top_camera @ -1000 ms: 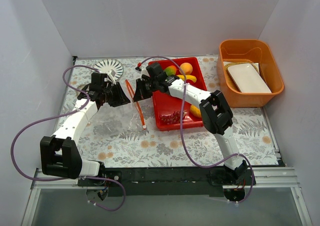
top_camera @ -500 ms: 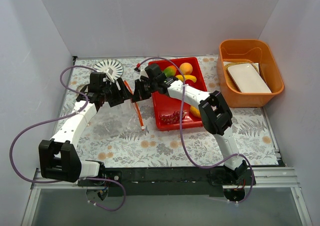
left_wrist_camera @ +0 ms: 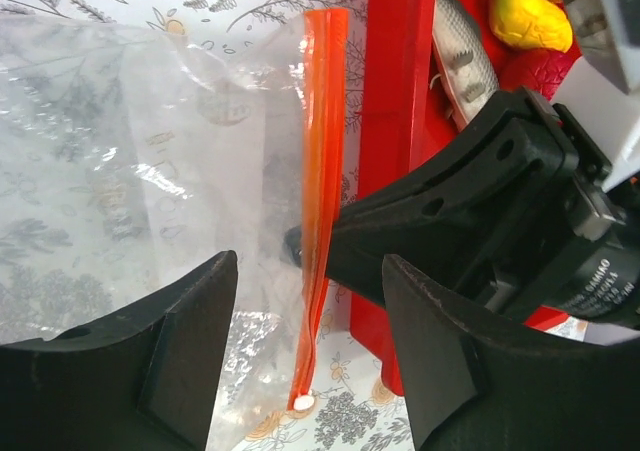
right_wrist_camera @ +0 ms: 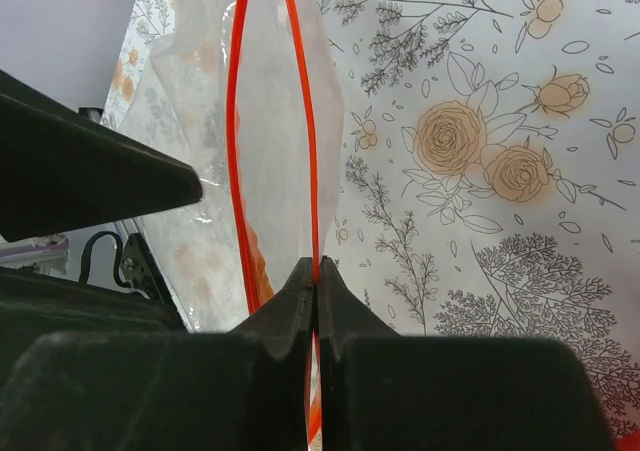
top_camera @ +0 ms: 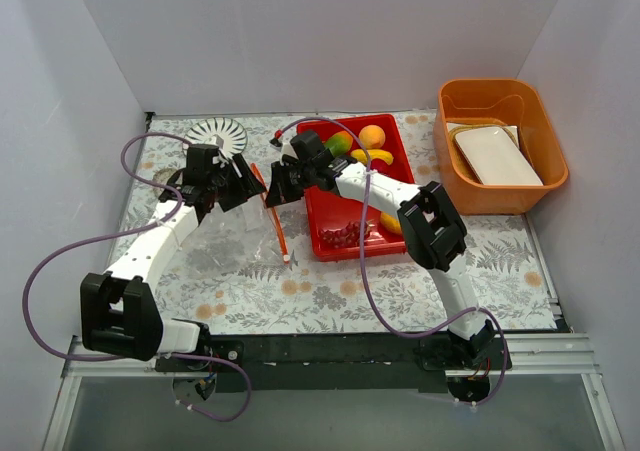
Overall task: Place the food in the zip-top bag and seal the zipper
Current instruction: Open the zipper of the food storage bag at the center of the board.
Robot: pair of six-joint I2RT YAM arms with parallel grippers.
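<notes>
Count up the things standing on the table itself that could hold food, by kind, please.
Red tray: 1
Orange bin: 1
Clear zip-top bag: 1
Round patterned plate: 1
Total: 4

**A:** What surface carries everything?

**B:** A tabletop [top_camera: 300, 291] covered in a pale print of leaves and orange flowers.

**A:** And what lies directly on it?

**B:** A clear, crumpled zip-top bag [top_camera: 225, 241] is left of centre, with its orange-red mouth edge facing the middle. Just beside it on the right sits a red tray [top_camera: 330, 211]. An orange bin [top_camera: 500, 199] stands at the far right. A white round plate [top_camera: 215, 131] with radiating dark stripes lies in the far left corner, apart from the bag.
</notes>
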